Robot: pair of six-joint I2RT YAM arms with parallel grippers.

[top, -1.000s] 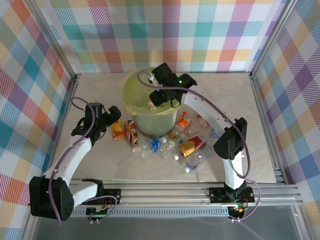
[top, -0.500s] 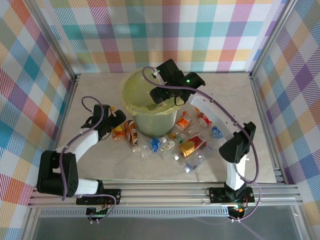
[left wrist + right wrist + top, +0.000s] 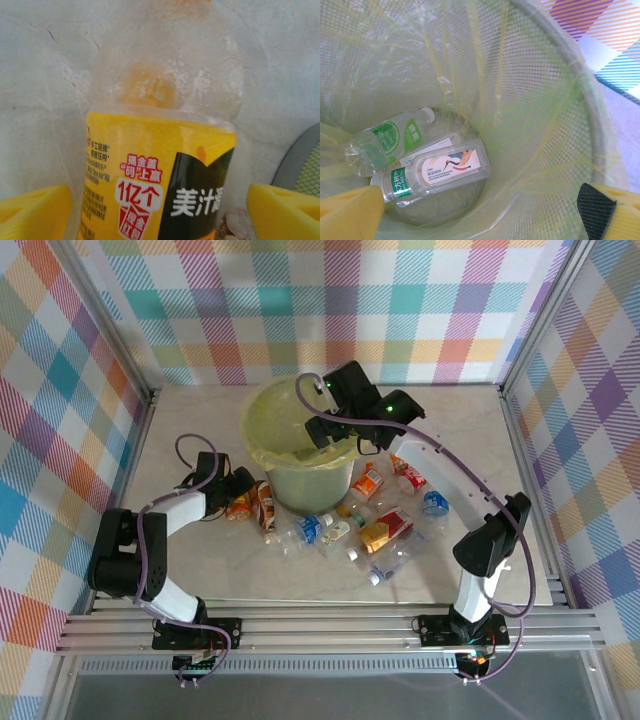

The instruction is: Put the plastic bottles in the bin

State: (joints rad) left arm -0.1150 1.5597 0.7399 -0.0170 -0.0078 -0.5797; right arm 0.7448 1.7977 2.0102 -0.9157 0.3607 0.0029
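Seen from above, a round pale green bin (image 3: 262, 440) lined with a translucent yellow-green bag is standing towards the far middle of a pale table (image 3: 200, 410), with checked fabric walls (image 3: 320, 310) around it. A loose cluster of small plastic bottles (image 3: 385, 530) is lying on the table just in front of the bin and to its right, with orange, red and blue labels and caps. The left gripper (image 3: 232, 488) is reaching down to table level left of the bin, at a yellow-labelled bottle (image 3: 238, 505) lying just beside a brown-labelled bottle (image 3: 263, 505). In the left wrist view the yellow-labelled bottle (image 3: 160, 150) is lying on the table between the yellow pads (image 3: 30, 210), which are spread apart on either side of it, a sliver of table showing at each side, so they are not pinching it. The right gripper (image 3: 330, 437) is hanging over the mouth of the bin. From its wrist camera its pads (image 3: 350, 215) are spread wide and holding nothing, and the view is looking down the bin's mesh wall (image 3: 530, 75) to a green-labelled bottle (image 3: 390, 137) and a white-labelled bottle (image 3: 445, 167) lying side by side at the bottom
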